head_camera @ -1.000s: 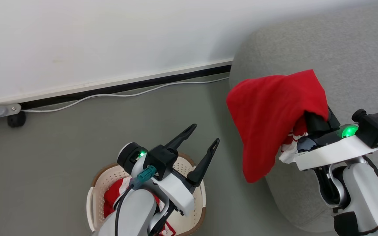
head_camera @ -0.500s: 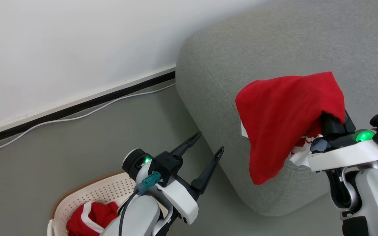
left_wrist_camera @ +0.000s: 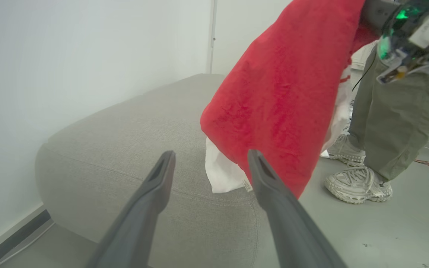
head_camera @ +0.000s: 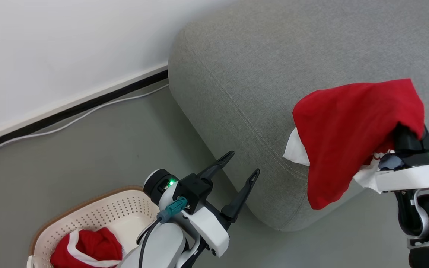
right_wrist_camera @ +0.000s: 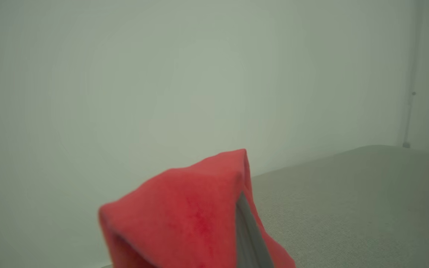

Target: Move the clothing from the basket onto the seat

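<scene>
Basket (head_camera: 125, 214) sat far left on the floor, with a spare garment (head_camera: 88, 247), red with white trim, bunched in its bottom and untouched.

Left gripper (head_camera: 243, 162): jaws wide apart, nothing between them. It hung above the floor between basket and seat, tips aimed at the seat's near corner.

Seat (head_camera: 259, 74): top bare where visible, with the rounded corner and stitched seam facing the robot.

Held garment (head_camera: 356, 126): draped like a hood over the right gripper (head_camera: 410, 138), whose jaws were closed on the cloth. The fingers were buried in it, with one grey finger edge showing in the right wrist view. The garment was in the air at the seat's near edge, not yet laid down. Its long axis was close to vertical, with the peak at the fingers and a red tail hanging to a point; in the head view it ran upper right to lower left. A white panel poked out on the left. Could not tell whether the cloth touched the upholstery.

Judgement: the seat top lay ahead and left of the right gripper, so the carry needed to go forward over the edge before release. Let go here, the tail would likely slide to the floor. The right arm was nearer by far.

Person (left_wrist_camera: 393, 111) stood beyond the garment, legs and shoes in the left wrist view
</scene>
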Controlling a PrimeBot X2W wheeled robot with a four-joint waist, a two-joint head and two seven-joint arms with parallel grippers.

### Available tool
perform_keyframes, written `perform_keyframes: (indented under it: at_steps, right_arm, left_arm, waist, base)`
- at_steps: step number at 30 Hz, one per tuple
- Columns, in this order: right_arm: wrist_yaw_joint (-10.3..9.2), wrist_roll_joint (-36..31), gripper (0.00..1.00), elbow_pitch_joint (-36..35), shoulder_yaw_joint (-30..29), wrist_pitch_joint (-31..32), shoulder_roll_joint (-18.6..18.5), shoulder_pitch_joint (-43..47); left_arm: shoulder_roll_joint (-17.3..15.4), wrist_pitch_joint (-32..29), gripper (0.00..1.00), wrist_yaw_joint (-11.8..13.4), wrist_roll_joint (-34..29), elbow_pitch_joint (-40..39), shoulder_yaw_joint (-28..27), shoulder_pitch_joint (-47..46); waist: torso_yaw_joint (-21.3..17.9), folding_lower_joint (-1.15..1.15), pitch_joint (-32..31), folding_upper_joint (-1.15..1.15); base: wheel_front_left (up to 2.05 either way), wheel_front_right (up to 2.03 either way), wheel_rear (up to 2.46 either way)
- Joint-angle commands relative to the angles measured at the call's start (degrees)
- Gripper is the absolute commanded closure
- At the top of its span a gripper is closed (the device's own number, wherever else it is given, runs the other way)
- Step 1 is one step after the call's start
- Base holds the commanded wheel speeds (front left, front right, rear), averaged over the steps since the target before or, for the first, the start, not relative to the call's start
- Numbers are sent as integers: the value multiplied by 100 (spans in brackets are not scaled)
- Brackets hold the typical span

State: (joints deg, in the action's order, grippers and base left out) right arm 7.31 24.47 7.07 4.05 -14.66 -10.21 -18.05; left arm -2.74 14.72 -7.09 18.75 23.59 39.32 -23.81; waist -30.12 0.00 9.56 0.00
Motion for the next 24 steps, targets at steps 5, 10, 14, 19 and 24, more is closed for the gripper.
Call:
perform_keyframes:
  at_steps: [5,10,14,19,24]
  right_arm:
    - [18,-301,100,-161,-425,-34,-310,-640]
    - [18,-463,100,-65,-869,-34,-449,-1156]
    - [18,-568,100,66,-1208,-34,-597,-1638]
    - [18,-705,100,452,-1547,-34,-865,-2255]
    - [18,-976,100,967,-1884,-34,-1175,-2951]
  left_arm:
    - [-31,28,0,-39,-94,-204,-34,-454]
    - [-115,28,0,-39,-160,-239,107,-761]
    - [-199,28,0,-39,-235,-237,210,-1052]
    - [-277,28,0,-39,-283,-204,330,-1374]
    - [-381,28,0,-39,-251,-247,635,-1628]
  waist:
    - [211,0,669,0]
    - [375,0,1173,0]
    - [517,0,1627,0]
    - [645,0,2113,0]
    - [766,0,2555,0]
  base:
    - [0,0,0]
    - [0,0,0]
    - [0,0,0]
    - [0,0,0]
    - [0,0,0]
